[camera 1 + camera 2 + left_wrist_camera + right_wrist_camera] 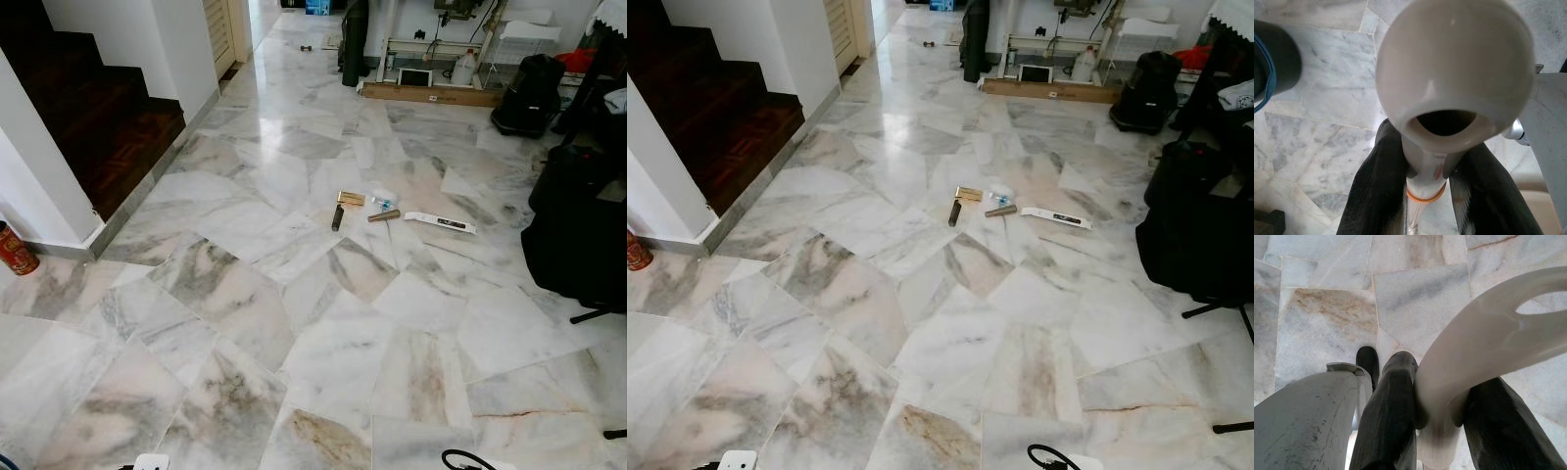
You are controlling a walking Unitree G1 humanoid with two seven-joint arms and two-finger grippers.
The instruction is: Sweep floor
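Litter lies mid-floor on the marble tiles: a gold wrapper (351,198), a dark stick (337,217), a brown tube (384,215), a clear plastic scrap (384,197) and a white strip (440,222). My left gripper (1432,161) is shut on a white tool handle (1454,63) with a rounded end that has a hole in it. My right gripper (1442,396) is shut on a white curved loop handle (1488,338). The working ends of both tools are hidden. The litter is roughly two metres ahead of me.
Dark wooden stairs (108,127) rise at the left beside a white wall, with a red can (15,249) at its foot. Black bags (578,225) and a stand's leg (593,315) crowd the right. A backpack (529,93) and a cardboard box (431,94) sit far back.
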